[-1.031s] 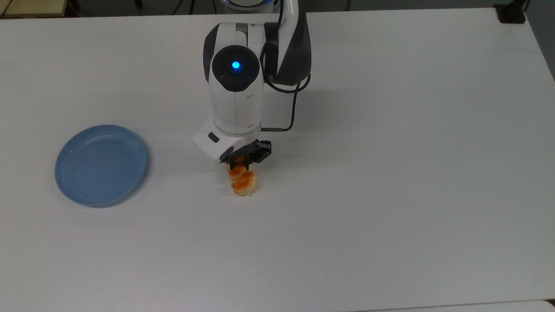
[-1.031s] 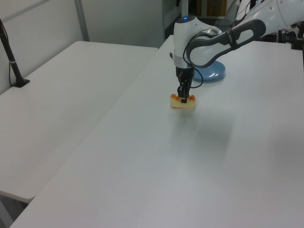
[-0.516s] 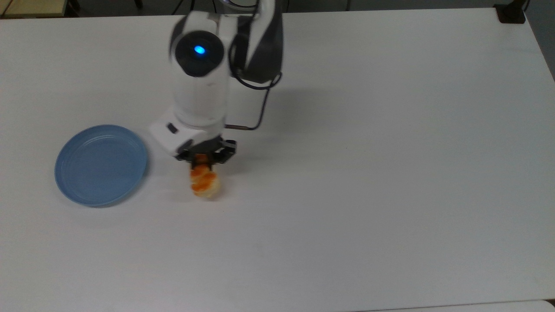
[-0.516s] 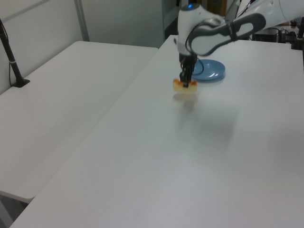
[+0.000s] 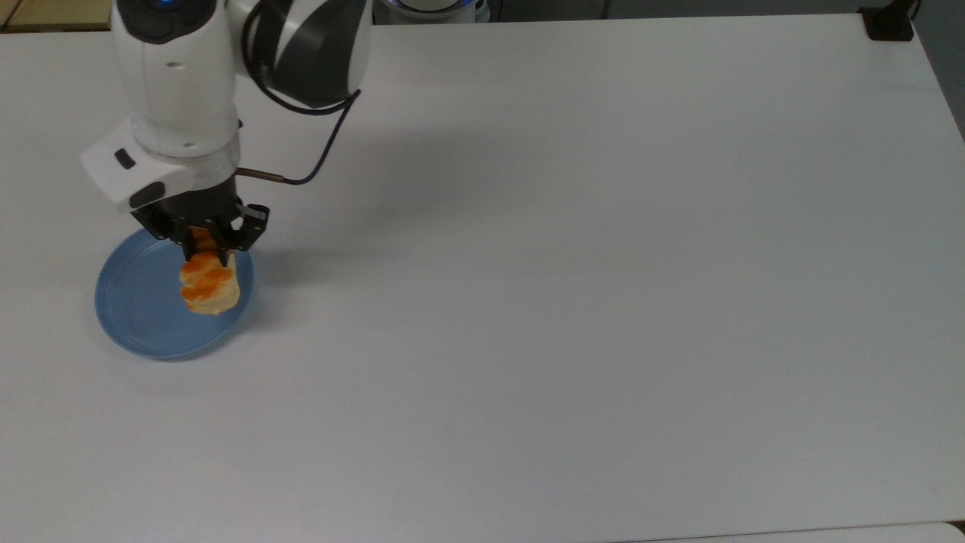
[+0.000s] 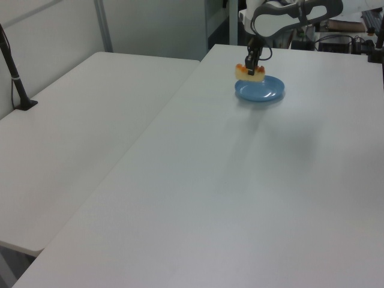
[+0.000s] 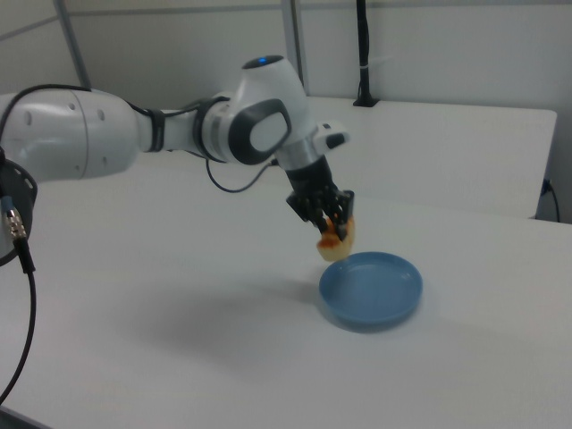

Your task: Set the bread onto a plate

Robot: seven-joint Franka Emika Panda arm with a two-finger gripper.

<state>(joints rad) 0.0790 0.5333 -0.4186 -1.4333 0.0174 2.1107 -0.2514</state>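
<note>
End effector (image 5: 202, 240) clamped on the bread (image 5: 207, 283), fingers pinching its middle so the bun sticks out on both sides of the fingertips, toward 6 and 12 o'clock in the top view; same grip reads in the right view, end effector (image 7: 330, 217) above the bread (image 7: 336, 239), and in the left view, end effector (image 6: 251, 65) with the bread (image 6: 251, 73) held level. Judgement: mid-length grip leaves the glossy orange-brown top facing up and the long axis free to lie flat once lowered. Bread is airborne, clear of the plate (image 5: 136, 317); in the top view it overlaps the plate's 3 o'clock side, in the right view it sits above the rim at about 10 o'clock of the plate (image 7: 384, 299), in the left view above the plate (image 6: 267, 93). Judgement: carry phase nearly done, what remains is to centre a little further over the dish, descend, release; letting go here risks the bun landing on the raised rim and tipping off. Arm (image 7: 80, 134) reaches in from the right view's left, cable looped at the wrist. Tabletop (image 5: 603, 302) plain white, matte, otherwise bare around the plate; a second white tabletop (image 6: 66, 126) adjoins at 9 o'clock in the left view, with a black post (image 6: 15, 78) clamped at its edge. Pale walls and upright frame members behind
</note>
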